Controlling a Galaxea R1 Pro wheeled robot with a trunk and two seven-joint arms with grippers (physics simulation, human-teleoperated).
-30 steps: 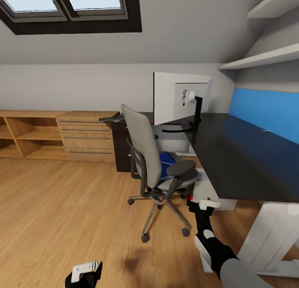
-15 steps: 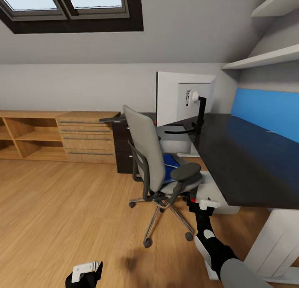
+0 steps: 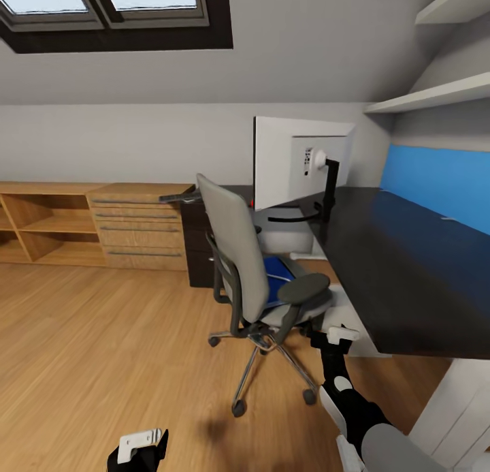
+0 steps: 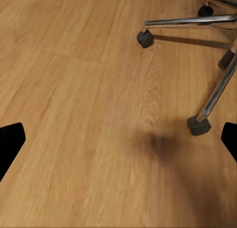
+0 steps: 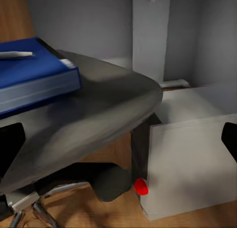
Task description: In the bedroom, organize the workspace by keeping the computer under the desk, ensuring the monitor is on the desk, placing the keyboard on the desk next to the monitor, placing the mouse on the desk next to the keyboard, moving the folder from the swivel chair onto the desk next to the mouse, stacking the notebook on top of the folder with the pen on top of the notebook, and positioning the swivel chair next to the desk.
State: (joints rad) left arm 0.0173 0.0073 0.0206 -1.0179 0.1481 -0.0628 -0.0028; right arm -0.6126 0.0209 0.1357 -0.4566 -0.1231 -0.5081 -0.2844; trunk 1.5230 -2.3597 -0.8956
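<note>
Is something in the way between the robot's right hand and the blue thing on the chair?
Yes. The chair's near armrest stands between the right gripper and the blue stack on the seat, so the fingers would probably go over it.

right arm (image 3: 354,407) black with grey rounded forearm shell and white side panel, white block at wrist, left gripper (image 3: 139,446) black with white bracket on top, black fingertips (image 4: 11,144) at wrist-view edges
</note>
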